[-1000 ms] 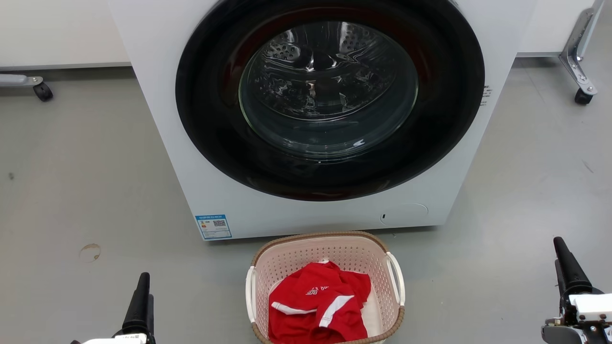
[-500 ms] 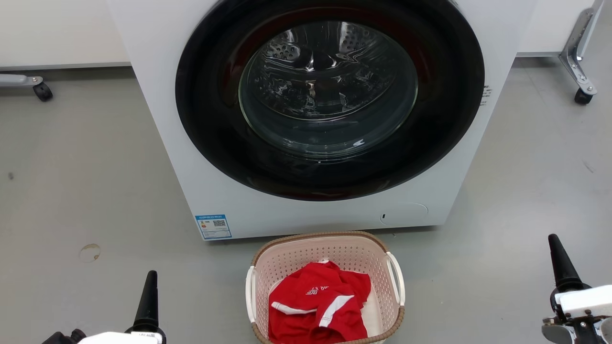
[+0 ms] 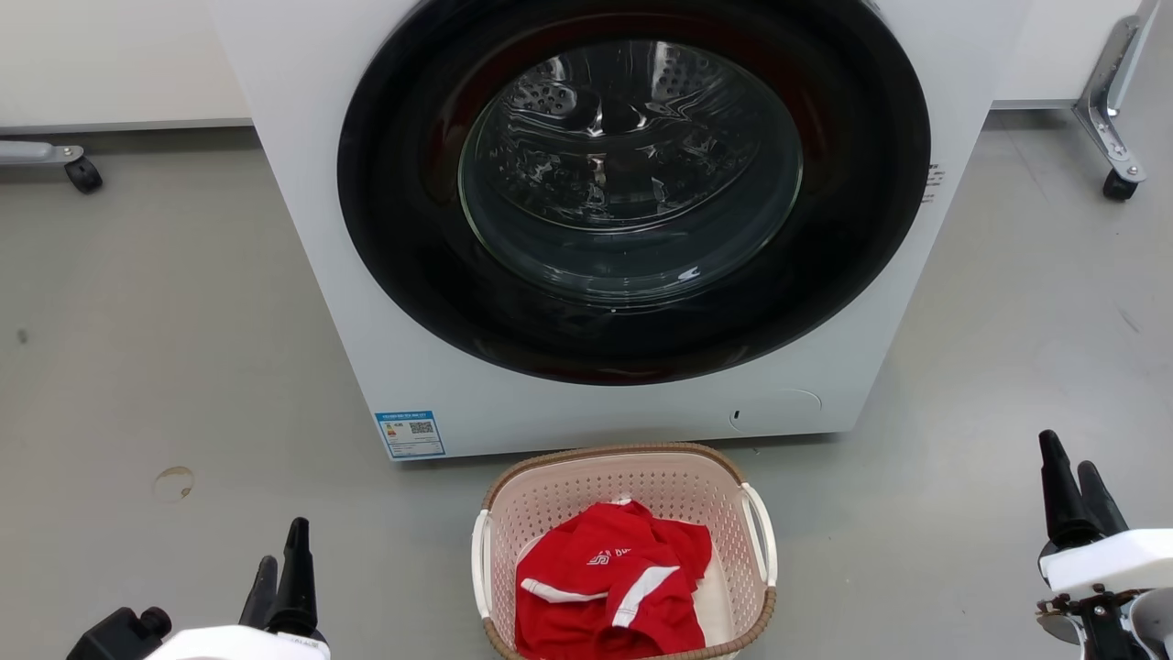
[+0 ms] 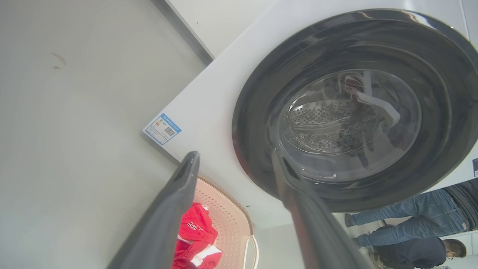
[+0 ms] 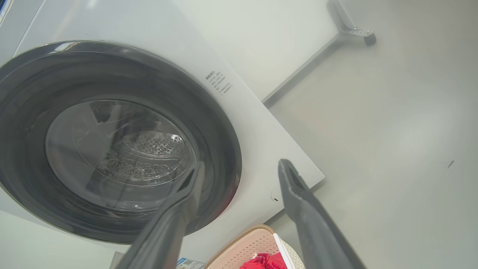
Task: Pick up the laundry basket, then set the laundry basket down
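Note:
The laundry basket (image 3: pixel 632 486) is pale pink and perforated, with a brown rim and white side handles. It stands on the grey floor just in front of the washer, holding a crumpled red garment (image 3: pixel 614 587). My left gripper (image 3: pixel 282 545) hovers open to the basket's left, well apart from it. Far to the basket's right, my right gripper (image 3: pixel 1068 454) is also open and holds nothing. In the left wrist view the open left gripper (image 4: pixel 235 155) frames the washer, with the basket (image 4: pixel 227 220) below. At the bottom edge of the right wrist view, under the right gripper (image 5: pixel 241 164), the basket (image 5: pixel 254 243) appears again.
A white front-loading washer (image 3: pixel 302 229) with a shut dark round door (image 3: pixel 632 183) stands right behind the basket. Castor legs of frames sit at the far left (image 3: pixel 82 174) and far right (image 3: pixel 1118 183). A person (image 4: pixel 410 239) crouches beyond the washer in the left wrist view.
Both grippers have turned about their wrists, so each now shows two fingers. The left one has drifted slightly right, the right one slightly up and left. The basket has not moved.

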